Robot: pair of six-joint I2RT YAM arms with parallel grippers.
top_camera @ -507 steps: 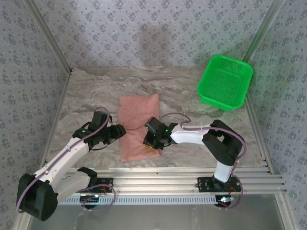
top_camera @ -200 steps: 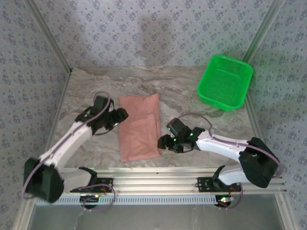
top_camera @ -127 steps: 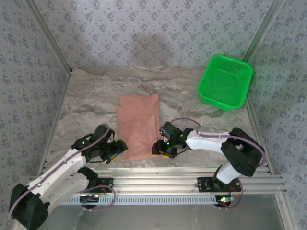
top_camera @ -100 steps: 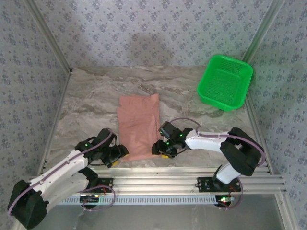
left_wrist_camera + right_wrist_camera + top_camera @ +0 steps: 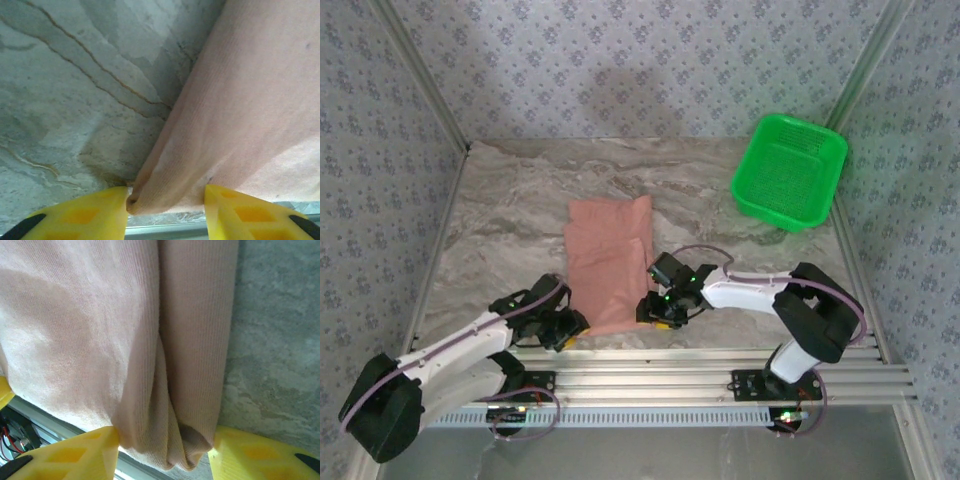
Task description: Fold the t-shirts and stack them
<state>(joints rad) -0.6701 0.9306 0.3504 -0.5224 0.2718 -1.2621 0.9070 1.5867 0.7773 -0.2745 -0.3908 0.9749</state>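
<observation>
Salmon-pink cloth, one item: t-shirt (image 5: 610,265), already folded to a long strip on the marbled surface (image 5: 510,210). It runs away from both pincers toward the far side.

Left pincer (image 5: 572,330): set at the strip's near left corner. In my wrist view the rolled edge fills the gap between the yellow fingers (image 5: 95,212). I cannot tell whether they have bitten or merely bracket the cloth.

Right pincer (image 5: 655,312): set at the near right corner, jaws astride a bunched double fold. Again I cannot tell whether the grip is firm.

Green basket (image 5: 788,172): well beyond the right pincer, far right, not involved.

Metal rail (image 5: 45,425): just behind both pincers, beside the shirt's near hem.

Hazards, as I judge them:
- A jaw catching only the upper layers, so that the lower ones drop and the fold opens on lifting.
- One corner held and the other slipping, which would skew the strip.
- Fingers riding low enough to scrape the surface or catch the rail.
- Bunching on the right side setting a crease.
</observation>
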